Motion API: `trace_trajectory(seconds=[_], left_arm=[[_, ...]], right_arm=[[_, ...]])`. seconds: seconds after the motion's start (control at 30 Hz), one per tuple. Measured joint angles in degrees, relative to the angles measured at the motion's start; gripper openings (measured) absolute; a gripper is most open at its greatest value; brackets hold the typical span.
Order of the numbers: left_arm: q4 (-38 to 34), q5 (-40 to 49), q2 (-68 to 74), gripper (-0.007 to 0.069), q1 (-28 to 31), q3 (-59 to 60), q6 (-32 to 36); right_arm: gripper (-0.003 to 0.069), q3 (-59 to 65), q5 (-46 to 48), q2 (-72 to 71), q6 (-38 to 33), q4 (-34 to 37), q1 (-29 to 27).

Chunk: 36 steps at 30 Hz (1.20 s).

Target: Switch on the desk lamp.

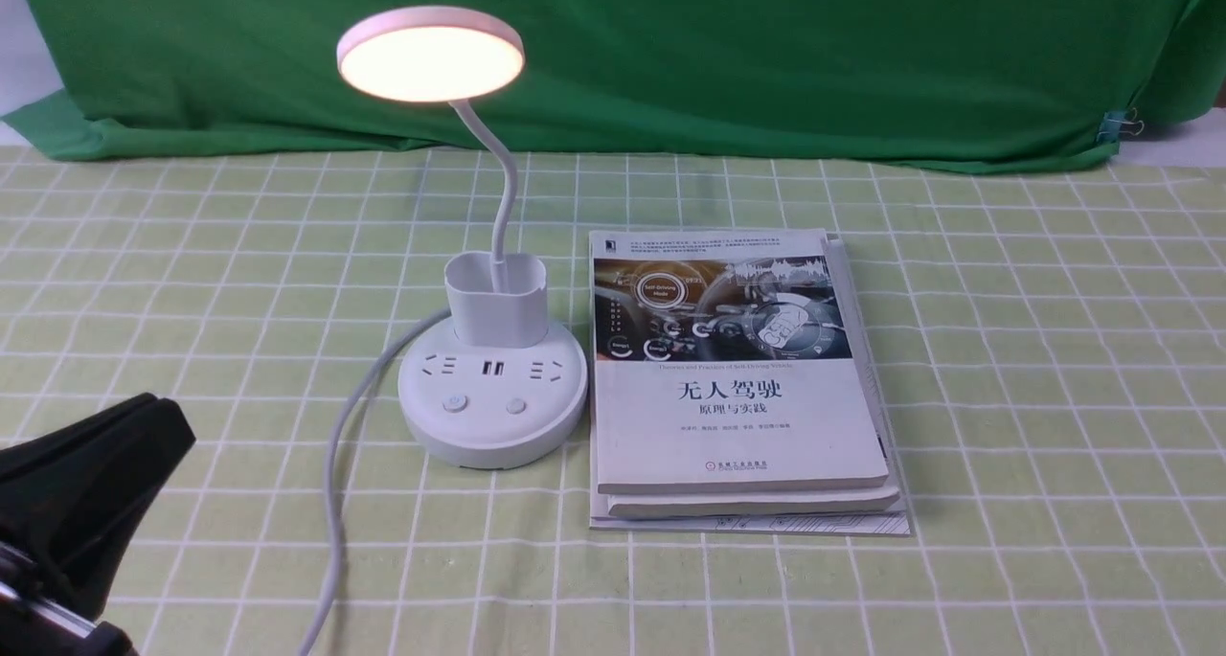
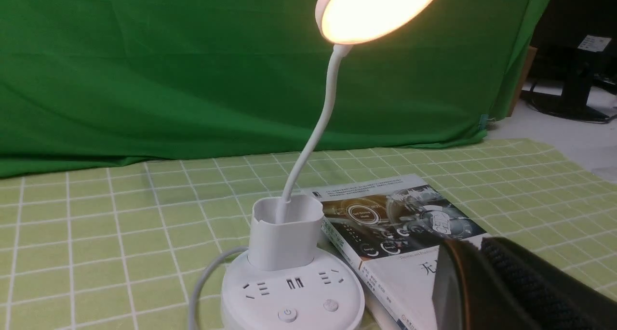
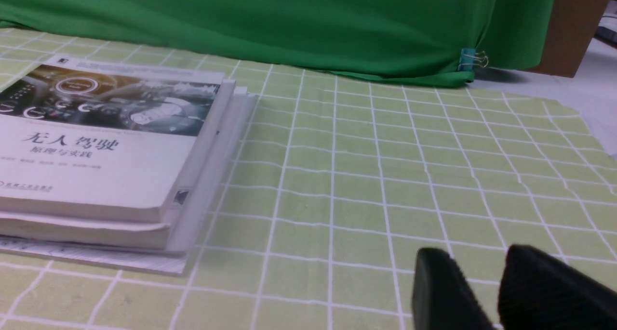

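Observation:
The white desk lamp stands left of centre on the checked cloth. Its round disc head [image 1: 431,55] glows warm and lit. The thin neck drops into the small cup [image 1: 495,297] on the round base [image 1: 493,436], which carries sockets and two buttons [image 1: 454,405]. In the left wrist view the lit head [image 2: 378,9] and the base [image 2: 289,291] show close by. My left gripper [image 1: 168,421] is raised at the front left, apart from the base, jaws together and empty [image 2: 465,245]. My right gripper [image 3: 475,257] hovers over bare cloth, slightly open and empty.
A stack of books [image 1: 737,417] lies right beside the lamp base and also shows in the right wrist view [image 3: 96,147]. The lamp's white cord [image 1: 335,474] runs to the front edge. A green backdrop [image 1: 670,62] hangs behind, with a binder clip [image 1: 1121,124].

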Motion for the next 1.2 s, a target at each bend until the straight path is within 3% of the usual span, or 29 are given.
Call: trace_trajectory(seconds=[0.4,0.53,0.7,0.87,1.2], left_arm=[[1.9,-1.5,-0.4,0.0019,0.1,0.5,0.8],[5.0,-1.0,-4.0,0.0019,4.3,3.0,1.3],[3.8,-0.7,-11.1,0.0019,12.3,11.7,1.3],[3.2,8.5,-18.6,0.0019,19.2,15.9,2.5],[3.2,9.6,-20.6,0.0019,20.5,15.9,3.9]], right_arm=[[0.0244,0.0,0.0,0.0,0.0,0.0,0.0],[0.0244,0.0,0.0,0.0,0.0,0.0,0.0],[0.0244,0.0,0.0,0.0,0.0,0.0,0.0],[0.0244,0.0,0.0,0.0,0.0,0.0,0.0],[0.0244,0.0,0.0,0.0,0.0,0.0,0.0]])
